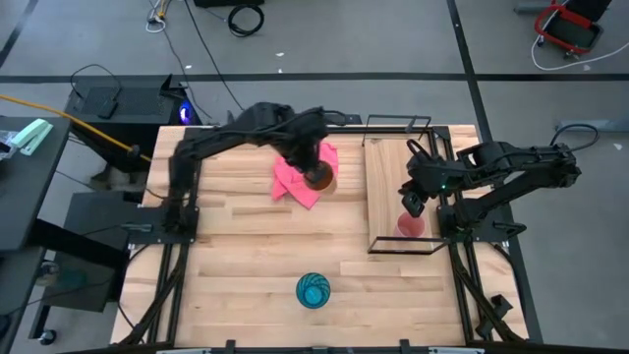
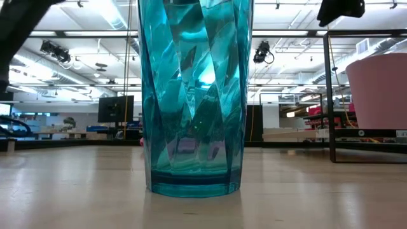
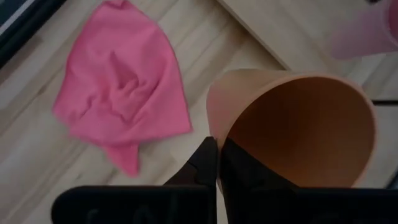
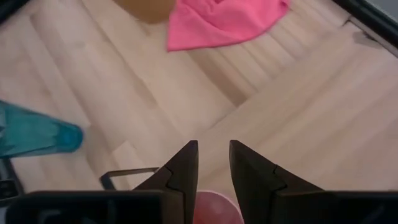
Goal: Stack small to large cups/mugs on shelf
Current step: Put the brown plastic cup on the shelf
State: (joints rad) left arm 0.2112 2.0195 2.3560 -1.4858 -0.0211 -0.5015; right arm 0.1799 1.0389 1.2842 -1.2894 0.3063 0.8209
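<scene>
Orange cup (image 3: 292, 127), smooth and hollow, is clamped at its rim by left gripper (image 3: 217, 163); right gripper (image 4: 213, 163) is held apart above pink cup (image 1: 410, 225).

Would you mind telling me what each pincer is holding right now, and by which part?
The left pincer grips the orange cup by its rim. The right pincer holds nothing, open above the pink cup.
</scene>
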